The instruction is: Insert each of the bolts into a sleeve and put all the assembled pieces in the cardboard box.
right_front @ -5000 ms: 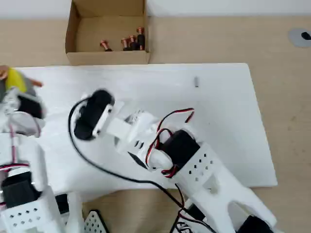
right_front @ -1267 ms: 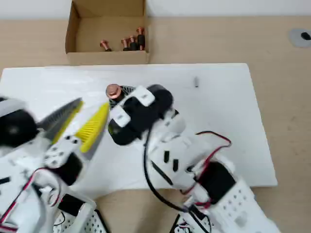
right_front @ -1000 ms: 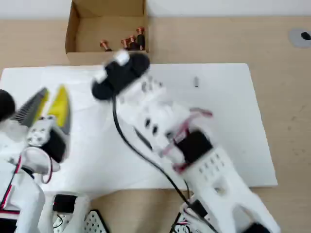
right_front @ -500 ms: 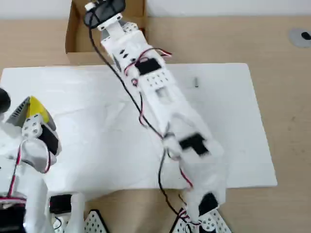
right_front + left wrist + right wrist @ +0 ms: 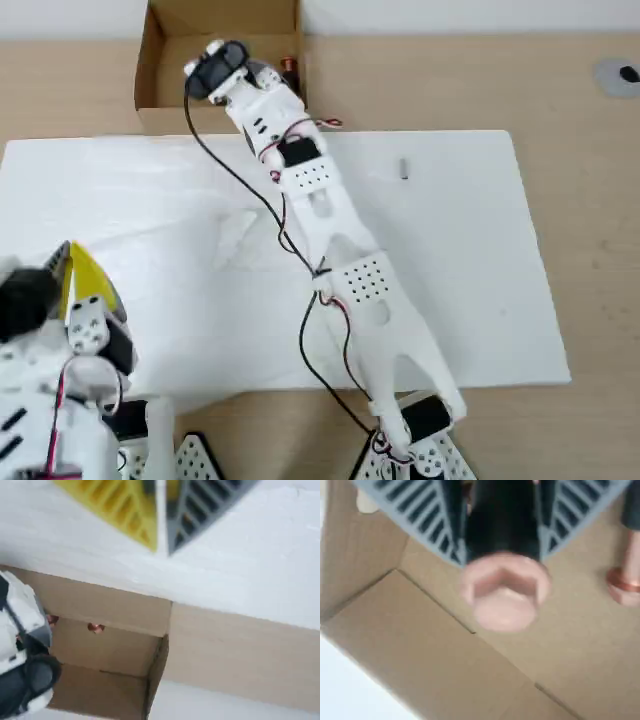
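The cardboard box (image 5: 160,60) stands at the table's far edge. My right arm stretches across the white sheet, and my right gripper (image 5: 222,62) is down inside the box. In the right wrist view, my right gripper (image 5: 502,555) is shut on an assembled piece (image 5: 504,594), a black sleeve with a copper bolt head, just above the box floor (image 5: 445,660). Another copper-headed piece (image 5: 625,582) lies beside it, and one such piece (image 5: 290,68) shows by the box's right wall. My left gripper (image 5: 75,272), yellow and grey, is shut with nothing in it near the sheet's front left; its tips (image 5: 161,547) point over the sheet toward the box (image 5: 125,645).
A white sheet (image 5: 460,260) covers most of the table. A small dark object (image 5: 404,168) lies on it at the back right. The right arm (image 5: 330,230) crosses the sheet's middle diagonally. Bare wood surrounds the sheet, with a grey disc (image 5: 620,75) at the far right.
The right arm has carried the assembled piece from the middle of the sheet to the box and lowered it inside. The left arm has drawn back to the front left.
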`<state>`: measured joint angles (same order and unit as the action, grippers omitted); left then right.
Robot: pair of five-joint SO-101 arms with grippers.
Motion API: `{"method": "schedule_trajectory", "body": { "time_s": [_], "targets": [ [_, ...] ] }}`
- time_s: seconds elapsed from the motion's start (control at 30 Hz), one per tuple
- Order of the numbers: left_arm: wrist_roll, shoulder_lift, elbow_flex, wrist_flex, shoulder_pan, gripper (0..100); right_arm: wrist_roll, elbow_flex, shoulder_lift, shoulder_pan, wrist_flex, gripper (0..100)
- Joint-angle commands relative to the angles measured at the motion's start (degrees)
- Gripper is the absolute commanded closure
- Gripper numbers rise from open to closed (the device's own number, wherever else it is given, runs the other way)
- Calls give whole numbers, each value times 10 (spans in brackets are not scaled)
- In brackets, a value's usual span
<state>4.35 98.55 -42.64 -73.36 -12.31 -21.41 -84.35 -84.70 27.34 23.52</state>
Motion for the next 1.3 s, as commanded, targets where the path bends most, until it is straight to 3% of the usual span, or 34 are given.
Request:
{"method": "schedule_trajectory", "body": {
  "time_s": [0.0, 0.13, 0.43, 0.5, 0.63, 0.8, 1.03, 1.27],
  "targets": [
    [4, 50, -21, 3, -7, 994, -18, -116, -11, -8, 43, 899],
    [4, 62, -26, 0, -11, 994, -18, -110, 10, -5, 105, 803],
    [4, 62, -13, -12, -11, 994, -16, -111, 95, 4, 249, 800],
    [4, 62, -13, -25, -11, 994, 12, -111, 133, 6, 306, 829],
    [5, 62, 30, -74, -11, 994, 84, -112, 243, 13, 441, 985],
    [5, 62, 88, -93, -11, 993, 121, -112, 357, 37, 589, 990],
    [5, 61, 70, -95, -11, 993, 135, -111, 473, 43, 795, 989],
    [4, 62, 4, -95, -11, 993, 173, -52, 696, 45, 791, 989]
  ]
}}
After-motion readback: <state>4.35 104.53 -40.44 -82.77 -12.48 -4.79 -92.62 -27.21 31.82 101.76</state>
